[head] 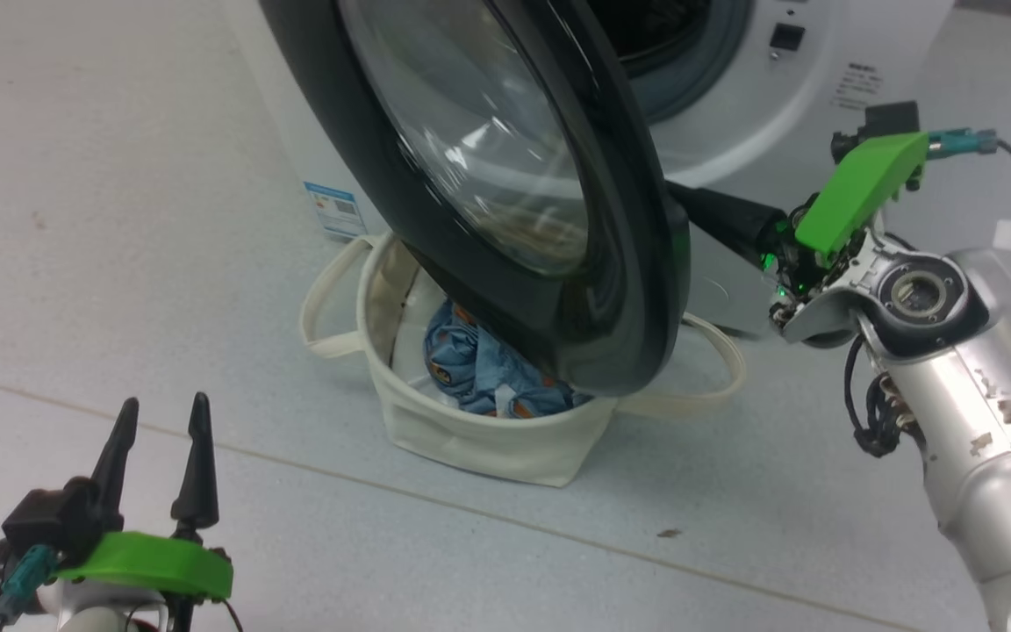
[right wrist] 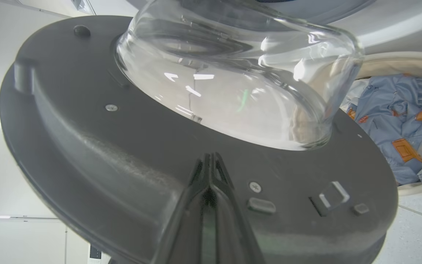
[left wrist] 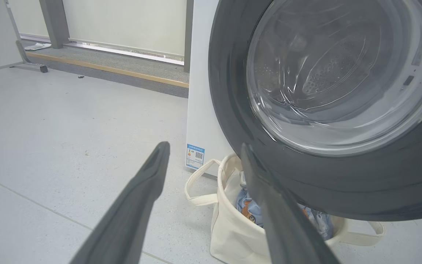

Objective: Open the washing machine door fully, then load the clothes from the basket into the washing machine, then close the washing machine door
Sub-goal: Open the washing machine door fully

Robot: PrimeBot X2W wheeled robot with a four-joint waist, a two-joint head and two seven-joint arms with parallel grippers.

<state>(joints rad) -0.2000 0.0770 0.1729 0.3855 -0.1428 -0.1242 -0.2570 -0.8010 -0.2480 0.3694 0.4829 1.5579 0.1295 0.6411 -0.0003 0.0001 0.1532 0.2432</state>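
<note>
The washing machine door stands partly open, its black ring and glass bowl hanging over the basket. The white washing machine is behind it. The clothes, light blue with orange patches, lie inside the cream basket. My right gripper is shut, its tips behind the door's free edge. In the right wrist view the shut right gripper rests against the door's inner face, below the glass bowl, with the clothes beyond. My left gripper is open and holds nothing, near the basket's left.
In the left wrist view the open left gripper points at the basket and the washer's blue label. A low raised step and a grey post lie at the back. Open grey floor stretches to the left.
</note>
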